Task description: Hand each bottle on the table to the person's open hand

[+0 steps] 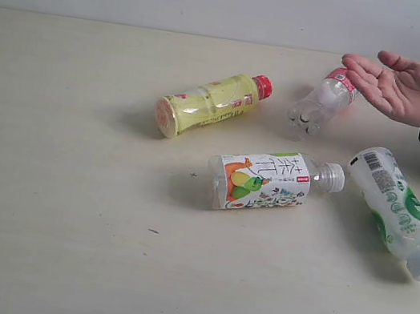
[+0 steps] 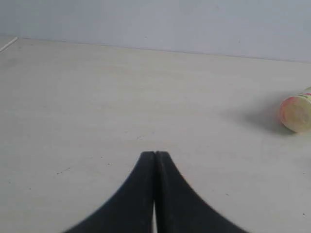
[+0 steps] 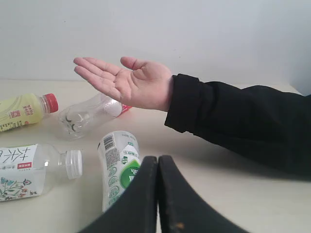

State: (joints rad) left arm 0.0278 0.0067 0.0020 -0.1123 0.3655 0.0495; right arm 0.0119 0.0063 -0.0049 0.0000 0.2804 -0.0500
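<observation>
The tabletop [image 1: 56, 244] carries all four bottles on their sides, and the person's open hand [image 1: 397, 86] waits palm up and empty at the far right, fingers directed leftward in the exterior view. You may therefore judge the task as not yet begun: nothing delivered, four handovers left. The green-white bottle [image 1: 396, 208] lies nearest the right edge, its long axis running diagonally with the white cap toward the near right and the base toward the far left. The fruit-label bottle [image 1: 267, 181] lies near the centre, its axis almost straight across the view, cap pointing right and close to the green-white bottle's base. The yellow bottle [image 1: 211, 104] lies to the far left of the group, axis diagonal, red cap toward the far right and flat base toward the near left. The clear bottle [image 1: 321, 102] lies beneath the hand, red cap tucked under the fingers and dimpled base toward the near left. Note that the right tool [image 3: 158, 158] is pressed together and holds nothing, just short of the green-white bottle; the left tool [image 2: 154, 154] is likewise pressed together and empty, over bare tabletop well apart from the yellow bottle.
</observation>
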